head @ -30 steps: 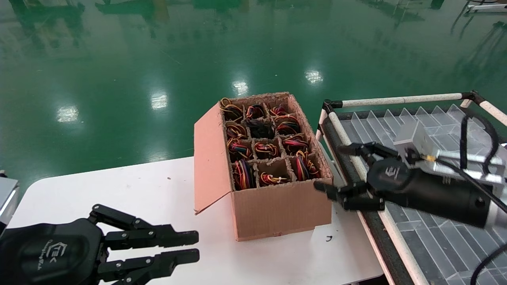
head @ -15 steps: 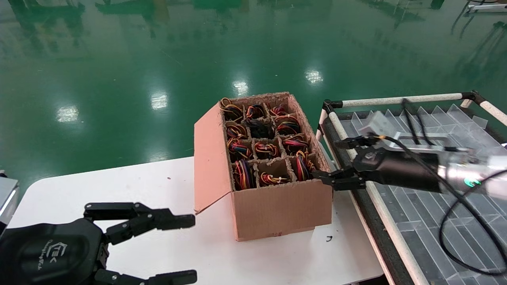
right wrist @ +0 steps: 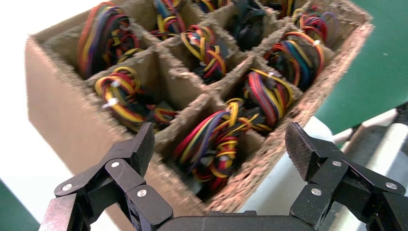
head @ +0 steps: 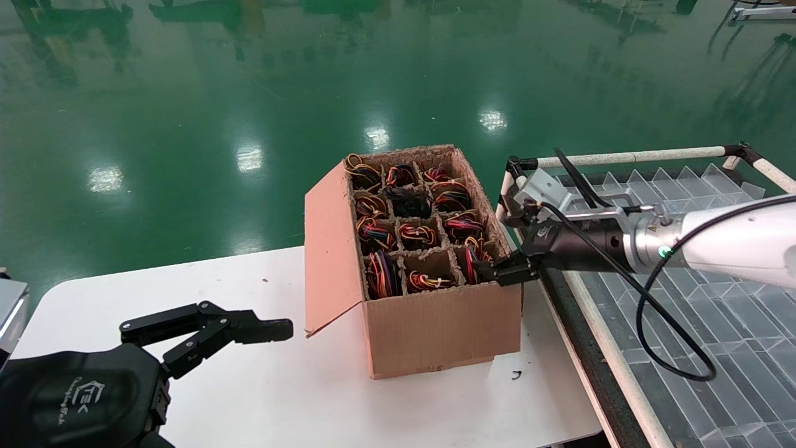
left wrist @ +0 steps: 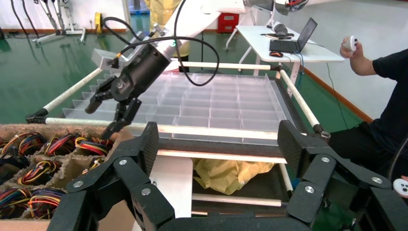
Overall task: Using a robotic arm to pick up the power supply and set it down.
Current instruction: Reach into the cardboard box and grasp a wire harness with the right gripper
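Standing on a white table (head: 261, 373) is a brown cardboard box (head: 429, 323), its top open and one flap (head: 329, 249) hanging down on the robot's left. Cardboard dividers split the box into a grid of cells, and most cells hold coils of red, yellow, black and blue wire (right wrist: 216, 139). No grey metal case of a power supply can be made out among them; only the wire bundles show, so which cell holds it cannot be told.

The right gripper (head: 500, 242) reaches in from the robot's right and hovers at the box's right rim, over the near right corner cell. Its jaws are spread wide and hold nothing; in the right wrist view the two fingers (right wrist: 132, 154) straddle the corner cell from above without touching the wires. A looping black cable (head: 647, 298) hangs from the arm's silver wrist.

The left gripper (head: 249, 336) sits low at the near left of the table, well apart from the box, jaws wide apart and empty.

Just to the right of the table stands a rack of clear plastic trays (head: 703, 323) framed by white tubes (head: 628, 157). The floor (head: 186, 124) is glossy green and reflects ceiling lights. In the left wrist view a seated person (left wrist: 380, 96) in black holds a controller, with a laptop (left wrist: 293, 38) on a table behind.
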`<state>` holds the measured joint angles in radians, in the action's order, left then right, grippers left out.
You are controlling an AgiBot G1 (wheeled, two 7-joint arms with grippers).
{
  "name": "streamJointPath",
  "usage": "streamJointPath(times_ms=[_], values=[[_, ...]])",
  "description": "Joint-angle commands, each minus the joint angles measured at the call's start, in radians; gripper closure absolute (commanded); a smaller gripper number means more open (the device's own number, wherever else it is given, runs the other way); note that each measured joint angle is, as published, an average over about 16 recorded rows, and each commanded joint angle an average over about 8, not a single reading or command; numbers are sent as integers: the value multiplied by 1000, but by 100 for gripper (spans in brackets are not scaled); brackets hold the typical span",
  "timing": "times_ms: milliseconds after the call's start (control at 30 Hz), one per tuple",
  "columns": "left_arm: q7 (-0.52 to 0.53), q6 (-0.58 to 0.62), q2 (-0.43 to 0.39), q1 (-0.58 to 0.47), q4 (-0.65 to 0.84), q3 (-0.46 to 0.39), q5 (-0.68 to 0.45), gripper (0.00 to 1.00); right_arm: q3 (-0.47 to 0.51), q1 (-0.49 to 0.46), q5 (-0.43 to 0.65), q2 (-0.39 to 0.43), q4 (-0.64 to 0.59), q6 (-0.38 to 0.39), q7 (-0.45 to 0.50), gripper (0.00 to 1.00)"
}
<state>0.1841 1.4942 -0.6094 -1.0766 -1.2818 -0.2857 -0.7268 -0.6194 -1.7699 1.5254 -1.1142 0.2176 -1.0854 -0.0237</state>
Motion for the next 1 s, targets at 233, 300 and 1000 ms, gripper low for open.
streamJointPath(times_ms=[233, 300, 1000], values=[[0, 0, 0, 0, 0, -1, 0, 0, -17, -35, 35, -83, -121, 155, -38, 100], [0, 0, 0, 0, 0, -1, 0, 0, -17, -35, 38, -100, -140, 198, -40, 100], [-1, -1, 1, 0, 0, -2, 1, 0, 10, -42, -1, -147, -212, 189, -23, 28]])
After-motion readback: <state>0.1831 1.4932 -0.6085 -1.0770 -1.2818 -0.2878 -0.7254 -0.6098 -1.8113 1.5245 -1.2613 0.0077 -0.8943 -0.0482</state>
